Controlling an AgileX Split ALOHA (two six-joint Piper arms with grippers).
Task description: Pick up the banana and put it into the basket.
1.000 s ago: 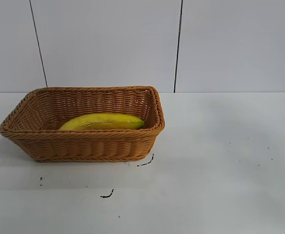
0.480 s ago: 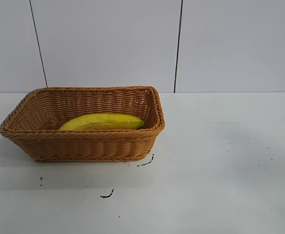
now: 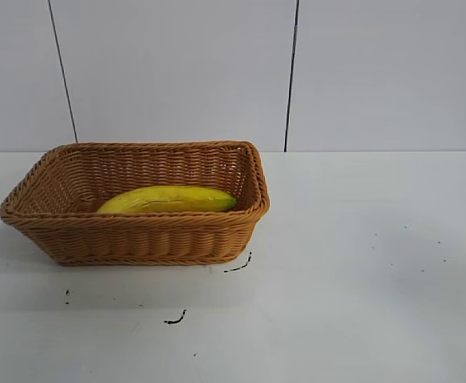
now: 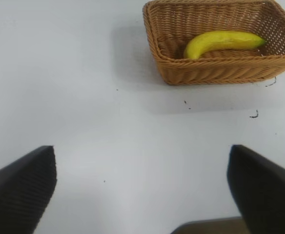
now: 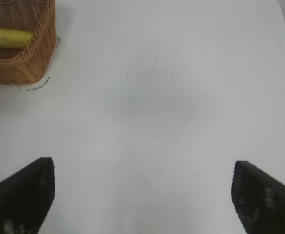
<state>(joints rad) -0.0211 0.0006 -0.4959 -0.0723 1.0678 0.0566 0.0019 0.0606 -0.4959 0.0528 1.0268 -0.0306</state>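
Note:
The yellow banana (image 3: pixel 169 199) with a greenish tip lies inside the light brown wicker basket (image 3: pixel 137 238) at the table's left. Both also show in the left wrist view, banana (image 4: pixel 223 41) and basket (image 4: pixel 215 73), and in the right wrist view, banana (image 5: pixel 8 38) and basket (image 5: pixel 25 68). My left gripper (image 4: pixel 142 161) is open and empty above bare table, well away from the basket. My right gripper (image 5: pixel 143 170) is open and empty above bare table, far from the basket. Neither arm shows in the exterior view.
The white table (image 3: pixel 361 263) carries small black marks (image 3: pixel 175 319) in front of the basket. A white panelled wall (image 3: pixel 217 72) stands behind the table.

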